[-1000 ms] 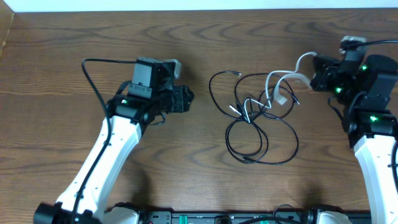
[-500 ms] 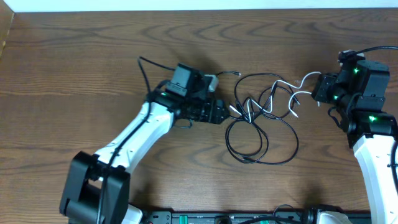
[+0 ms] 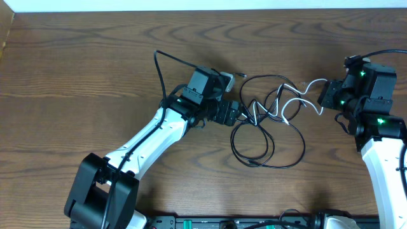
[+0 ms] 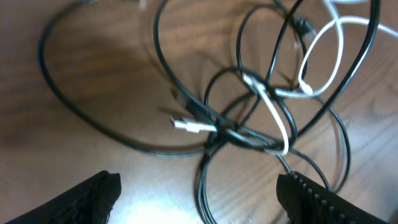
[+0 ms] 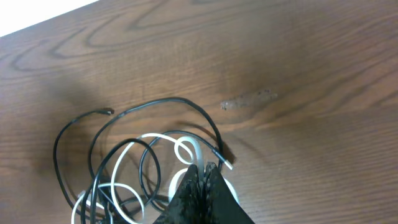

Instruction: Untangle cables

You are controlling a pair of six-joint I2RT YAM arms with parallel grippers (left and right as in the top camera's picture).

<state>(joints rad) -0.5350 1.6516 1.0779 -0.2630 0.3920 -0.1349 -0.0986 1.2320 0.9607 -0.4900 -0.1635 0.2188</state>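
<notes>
The black cable (image 3: pixel 267 149) lies in several loops at mid-table, tangled with the white cable (image 3: pixel 299 95). My left gripper (image 3: pixel 236 113) is open at the left edge of the tangle. In the left wrist view its fingers (image 4: pixel 199 199) straddle a black strand, with the knot of black cable (image 4: pixel 93 121), white cable (image 4: pixel 336 37) and a small white plug (image 4: pixel 186 124) just ahead. My right gripper (image 3: pixel 322 97) is shut on the white cable's right end. The right wrist view shows its jaws (image 5: pixel 202 171) pinched on the white cable (image 5: pixel 124 155), with black cable loops (image 5: pixel 155 106) beyond.
The brown wooden table (image 3: pixel 95 57) runs under everything. A thick black wire (image 3: pixel 159 70) arches off the left arm. A pale wall strip (image 3: pixel 191 5) lies along the far edge.
My left arm has swung right from the table's left side to the tangle, gripper open. My right gripper has lowered the white cable's end a little.
</notes>
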